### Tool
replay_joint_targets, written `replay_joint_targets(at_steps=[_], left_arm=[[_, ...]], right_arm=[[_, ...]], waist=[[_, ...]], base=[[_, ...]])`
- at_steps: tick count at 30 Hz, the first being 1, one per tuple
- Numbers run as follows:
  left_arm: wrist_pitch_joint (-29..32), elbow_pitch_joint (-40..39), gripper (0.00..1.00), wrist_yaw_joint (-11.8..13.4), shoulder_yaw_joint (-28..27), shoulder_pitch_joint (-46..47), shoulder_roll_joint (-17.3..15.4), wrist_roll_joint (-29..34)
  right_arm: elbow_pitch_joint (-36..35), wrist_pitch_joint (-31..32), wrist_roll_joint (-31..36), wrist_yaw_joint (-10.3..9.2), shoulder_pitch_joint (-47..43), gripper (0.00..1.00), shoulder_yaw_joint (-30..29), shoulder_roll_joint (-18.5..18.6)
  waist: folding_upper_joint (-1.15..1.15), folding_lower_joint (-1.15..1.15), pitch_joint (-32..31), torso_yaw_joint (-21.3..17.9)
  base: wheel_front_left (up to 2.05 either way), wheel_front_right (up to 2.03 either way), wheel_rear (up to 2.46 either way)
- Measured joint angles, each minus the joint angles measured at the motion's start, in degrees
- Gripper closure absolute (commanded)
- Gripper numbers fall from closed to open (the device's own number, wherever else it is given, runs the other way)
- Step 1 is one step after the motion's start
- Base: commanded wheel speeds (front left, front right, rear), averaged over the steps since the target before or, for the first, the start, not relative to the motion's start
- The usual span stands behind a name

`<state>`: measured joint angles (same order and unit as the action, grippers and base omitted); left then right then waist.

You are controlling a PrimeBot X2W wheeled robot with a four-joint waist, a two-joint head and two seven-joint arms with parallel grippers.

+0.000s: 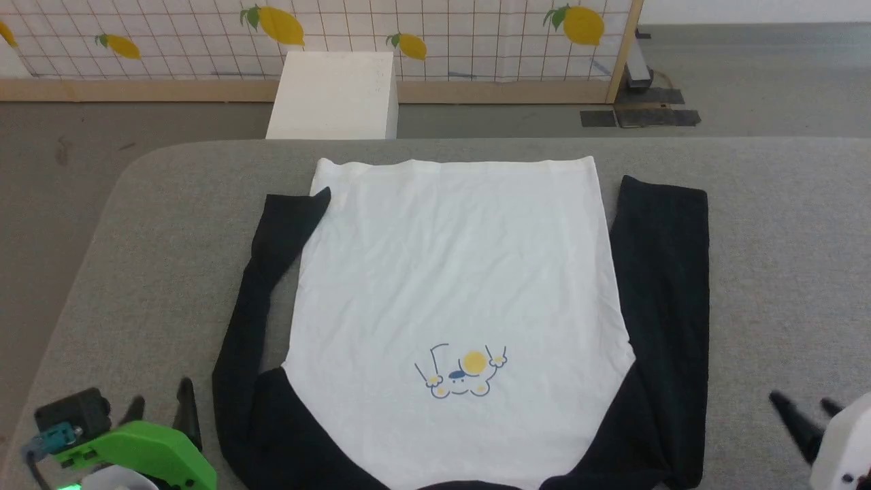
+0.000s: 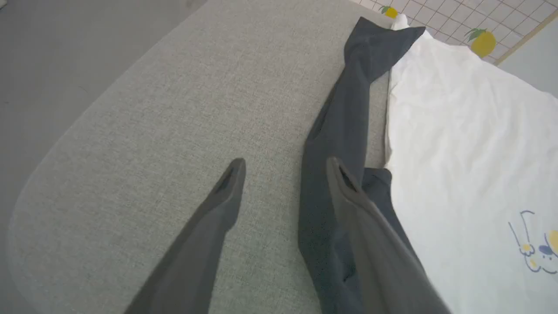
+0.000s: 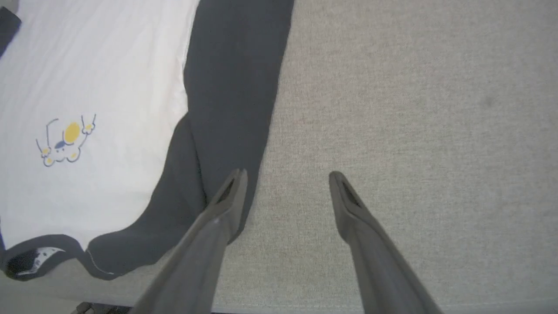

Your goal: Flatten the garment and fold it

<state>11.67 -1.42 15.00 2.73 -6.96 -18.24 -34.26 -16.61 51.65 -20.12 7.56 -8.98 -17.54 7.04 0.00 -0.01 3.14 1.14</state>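
The garment (image 1: pixel 456 286) lies spread flat on the grey table (image 1: pixel 782 272), collar toward me and hem at the far side. Its long black sleeves run along both sides of the white body (image 2: pixel 462 144) (image 3: pixel 100 69). A small yellow cartoon print (image 1: pixel 463 373) sits near the collar end. My left gripper (image 1: pixel 160 408) (image 2: pixel 283 168) hovers open at the near left, one finger over the left sleeve (image 2: pixel 344 113). My right gripper (image 1: pixel 803 412) (image 3: pixel 287 179) is open at the near right, just beside the right sleeve (image 3: pixel 235 87). Neither holds any cloth.
A white box (image 1: pixel 333 95) stands on the floor beyond the table's far edge. Behind it is a lemon-patterned grid panel (image 1: pixel 435 34) on a wooden frame. Bare grey table surface lies to the left (image 2: pixel 174 109) and right (image 3: pixel 414 109) of the garment.
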Motion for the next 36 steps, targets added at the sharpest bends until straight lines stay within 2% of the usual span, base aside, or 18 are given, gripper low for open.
replay_joint_targets(at_steps=[5,9,12,16,17,23,29,36], left_arm=[[-12.82,-4.03,0.00,-2.52,-1.05,1.60,-0.44,3.61],[-21.31,-4.97,0.00,-4.59,-0.53,4.13,-0.55,6.65],[-24.83,-5.79,0.00,-6.24,-0.20,6.21,-0.69,8.62],[-26.16,-7.57,0.00,-7.57,-0.23,8.99,-0.09,11.59],[-26.22,-9.55,0.00,-8.70,-0.47,10.82,1.41,13.79],[-26.40,-11.21,0.00,-12.30,-1.75,12.90,4.86,16.06],[-26.40,-11.24,0.00,-15.03,-3.48,14.03,7.55,18.36],[-26.40,-10.87,0.00,-17.52,-5.48,14.16,9.84,19.45]], right_arm=[[1.51,-6.54,0.68,0.00,9.92,0.00,-4.46,0.22],[8.50,-9.07,2.47,0.00,20.20,0.00,-5.16,1.13],[14.26,-9.94,5.60,0.00,27.78,0.00,-4.71,1.93],[22.58,-10.16,9.53,0.00,37.81,0.00,-4.53,2.38],[27.83,-9.64,12.66,-0.01,43.92,0.00,-5.81,3.03],[35.19,-6.70,20.38,0.00,54.26,0.00,-8.34,3.59],[39.33,-5.24,26.24,0.00,59.05,0.00,-8.44,3.58],[43.31,-5.78,29.69,0.00,61.23,0.00,-8.04,2.50]], waist=[[0.00,0.00,1.78,-0.41],[0.00,0.00,3.98,-0.70],[0.00,0.00,6.07,-0.77],[0.00,0.01,9.46,-0.60],[0.00,0.01,12.13,-0.11],[0.00,0.01,18.06,1.45],[0.00,0.02,23.60,3.33],[0.00,0.02,28.17,4.85]], base=[[0.00,0.00,0.00],[0.00,0.00,0.00],[0.00,0.00,0.00],[0.00,0.00,0.00],[0.00,0.00,0.00],[0.00,0.00,0.00],[0.00,0.00,0.00],[0.00,0.00,0.00]])
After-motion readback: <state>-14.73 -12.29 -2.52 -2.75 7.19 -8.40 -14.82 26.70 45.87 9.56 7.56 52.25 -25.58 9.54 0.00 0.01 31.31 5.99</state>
